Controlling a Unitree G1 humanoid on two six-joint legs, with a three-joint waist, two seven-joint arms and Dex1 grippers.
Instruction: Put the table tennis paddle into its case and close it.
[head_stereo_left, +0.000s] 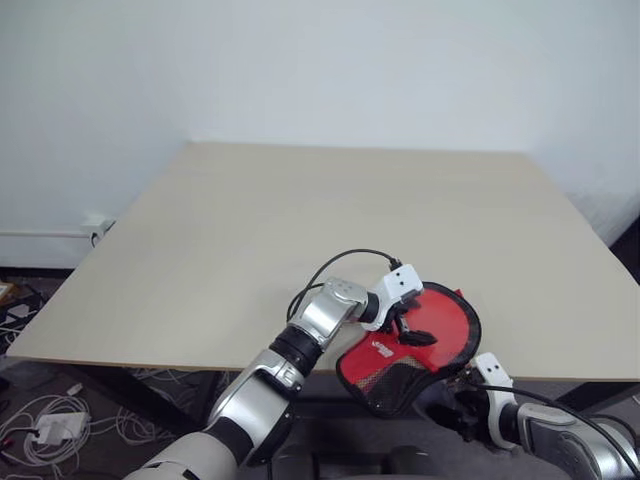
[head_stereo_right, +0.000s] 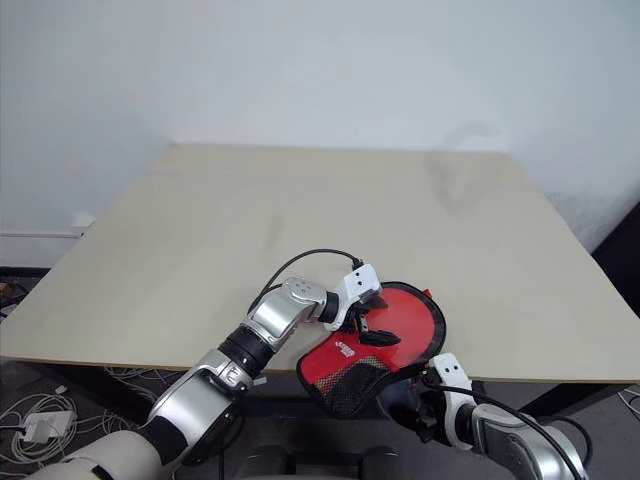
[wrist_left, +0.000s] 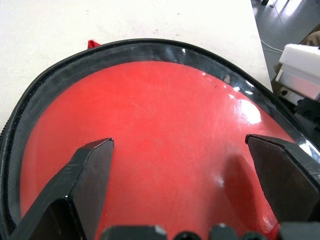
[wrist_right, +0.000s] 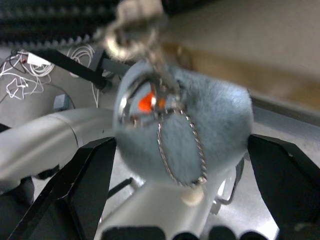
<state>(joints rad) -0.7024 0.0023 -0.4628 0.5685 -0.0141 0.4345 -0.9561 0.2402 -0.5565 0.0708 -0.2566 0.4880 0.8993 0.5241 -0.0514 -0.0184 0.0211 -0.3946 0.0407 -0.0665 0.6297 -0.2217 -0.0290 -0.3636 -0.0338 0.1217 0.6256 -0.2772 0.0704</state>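
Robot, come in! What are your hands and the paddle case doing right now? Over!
Left gripper open over the case at the table edge. Right gripper open around a fluffy grey ball on a chain. Paddle unclear.

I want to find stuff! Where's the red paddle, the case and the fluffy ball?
paddle (wrist_left: 150, 150), left wrist view, red face.
case (head_stereo_left: 395, 380), left eye view, mesh pocket.
fluffy ball (wrist_right: 215, 125), right wrist view, fur.

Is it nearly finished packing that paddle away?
Looks about halfway. Done: the paddle's red face lies inside the case at the table's near edge. In hand: the open left end effector hovers over it; the open right end effector approaches a fluffy zipper charm. Left: zipping shut.
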